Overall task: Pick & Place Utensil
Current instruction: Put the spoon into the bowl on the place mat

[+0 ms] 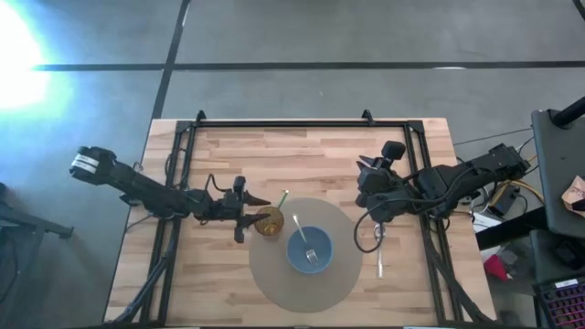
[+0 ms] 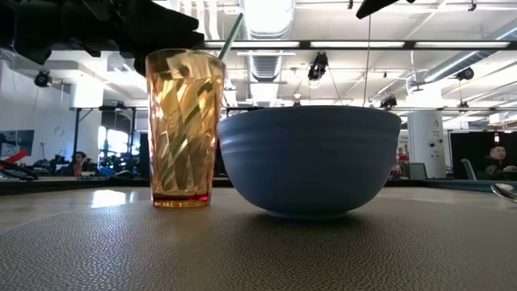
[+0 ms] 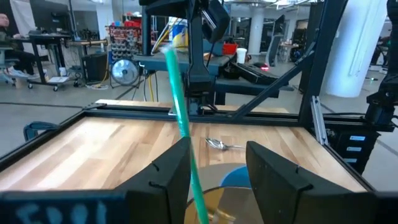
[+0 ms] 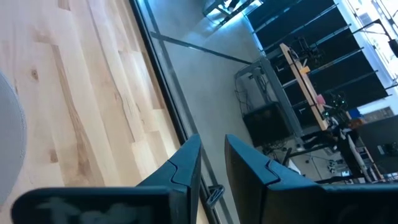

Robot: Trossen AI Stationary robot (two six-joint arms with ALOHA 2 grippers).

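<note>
An amber glass [image 1: 270, 222] [image 2: 182, 129] stands on a round grey mat [image 1: 274, 279] with a green straw [image 3: 180, 106] leaning in it. Beside it on the mat is a blue bowl [image 1: 310, 249] [image 2: 311, 158] with a fork [image 1: 304, 239] resting inside. A metal spoon [image 1: 380, 256] [image 3: 219, 144] lies flat on the wood right of the mat. My left gripper [image 1: 256, 217] [image 3: 219, 146] is open at the glass's left side, its fingertips short of the straw. My right gripper [image 1: 364, 163] [image 4: 212, 140] hovers high over bare wood beyond the spoon, fingers a narrow gap apart.
A black metal frame [image 1: 302, 123] runs along the table's far edge and down both sides. Bare wood [image 1: 302, 160] lies between the frame and the mat. A dark cart with cables [image 1: 558, 164] stands off the table's right side. People sit in the room behind.
</note>
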